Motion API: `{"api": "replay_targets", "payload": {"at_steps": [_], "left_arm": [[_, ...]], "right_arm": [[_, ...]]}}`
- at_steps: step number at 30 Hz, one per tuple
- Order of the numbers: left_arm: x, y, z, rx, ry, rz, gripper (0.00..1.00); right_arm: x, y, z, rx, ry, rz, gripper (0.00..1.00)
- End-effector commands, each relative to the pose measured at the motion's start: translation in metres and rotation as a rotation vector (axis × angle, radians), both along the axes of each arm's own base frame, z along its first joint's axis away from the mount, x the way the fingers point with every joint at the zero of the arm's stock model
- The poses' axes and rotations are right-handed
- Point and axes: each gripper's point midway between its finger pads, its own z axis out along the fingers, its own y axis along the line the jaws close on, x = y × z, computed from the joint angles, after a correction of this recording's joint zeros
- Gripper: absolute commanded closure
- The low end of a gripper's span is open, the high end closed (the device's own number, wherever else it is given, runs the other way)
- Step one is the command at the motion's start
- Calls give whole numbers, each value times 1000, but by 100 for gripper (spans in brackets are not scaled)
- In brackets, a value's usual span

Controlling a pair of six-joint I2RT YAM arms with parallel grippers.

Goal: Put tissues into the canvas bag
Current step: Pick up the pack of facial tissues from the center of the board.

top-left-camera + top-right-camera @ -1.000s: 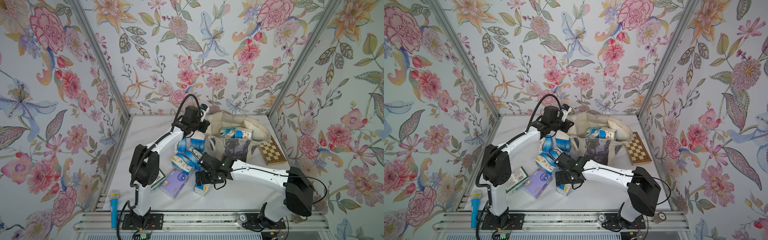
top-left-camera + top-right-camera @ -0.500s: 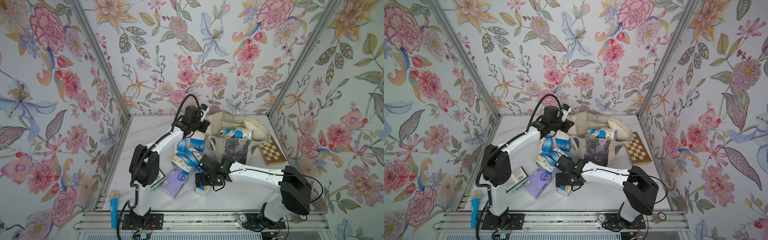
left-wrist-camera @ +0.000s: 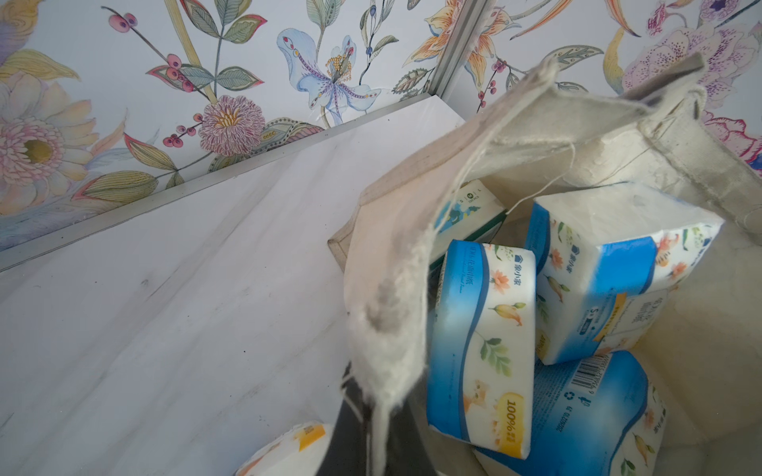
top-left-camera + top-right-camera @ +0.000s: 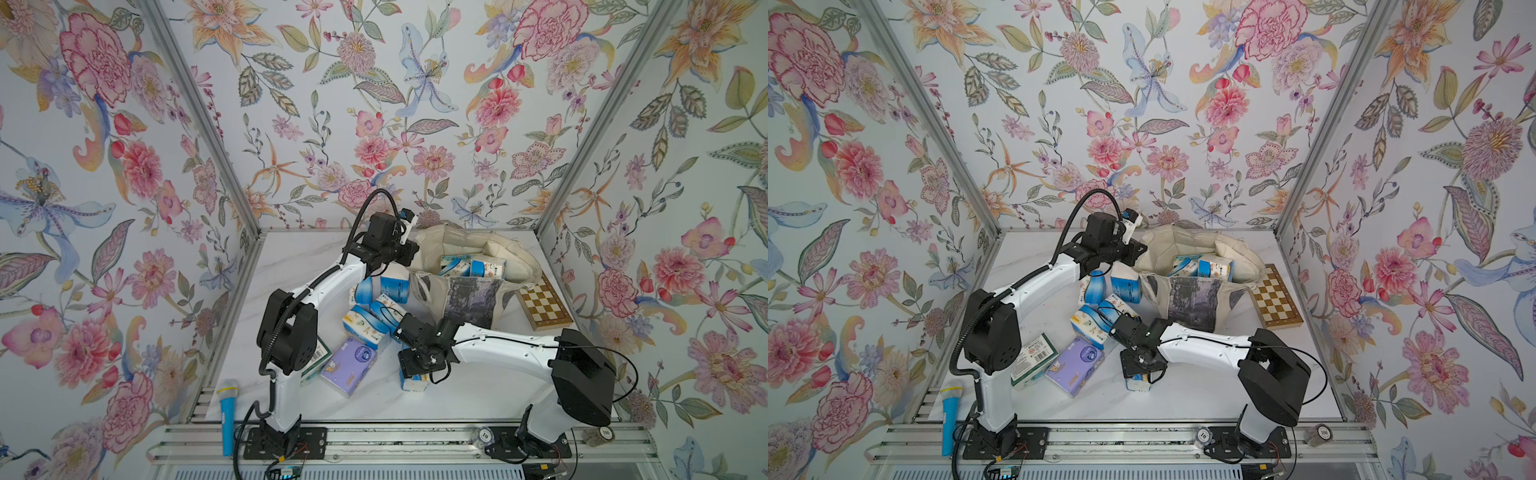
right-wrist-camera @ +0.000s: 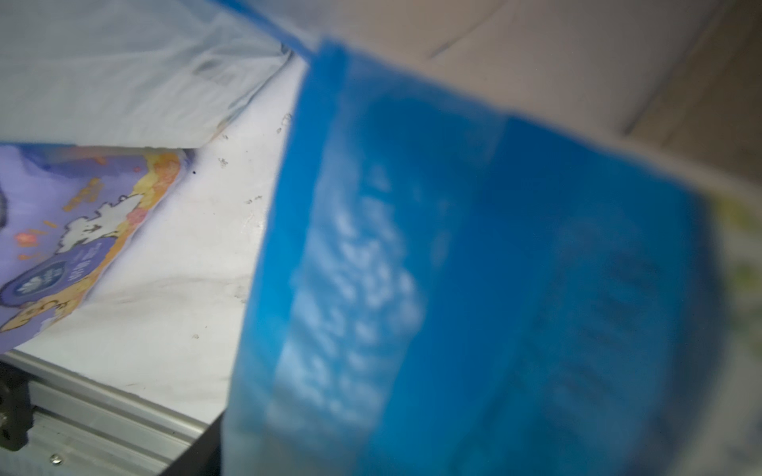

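The cream canvas bag lies open at the back right, with several blue-and-white tissues inside. My left gripper is shut on the bag's rim fabric and holds the mouth up. More packs lie loose mid-table, beside a lilac one and a green-white one. My right gripper is down over a blue-and-white pack at the front. That pack fills the right wrist view, blurred, and hides the jaws.
A wooden chessboard lies to the right of the bag against the wall. A blue toy microphone rests at the front left corner. Flowered walls close in three sides, and a metal rail runs along the front edge.
My right arm has swung a little to the left and settled lower over the front pack. The left arm and the bag have not moved.
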Motion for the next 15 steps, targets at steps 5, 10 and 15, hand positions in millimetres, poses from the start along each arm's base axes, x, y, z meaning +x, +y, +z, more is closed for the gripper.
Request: {"api": "replay_targets", "payload": {"at_steps": [5,10,15], "left_arm": [[3,17,42,-53,-80,45,100],[2,21,39,-50,-75,64,100],[2,23,34,-39,-58,74,100]], "right_arm": [[3,-1,36,43,-88,111,51],[6,11,92,168,-202,197,57],[22,0,203,336,-487,208,56]]}}
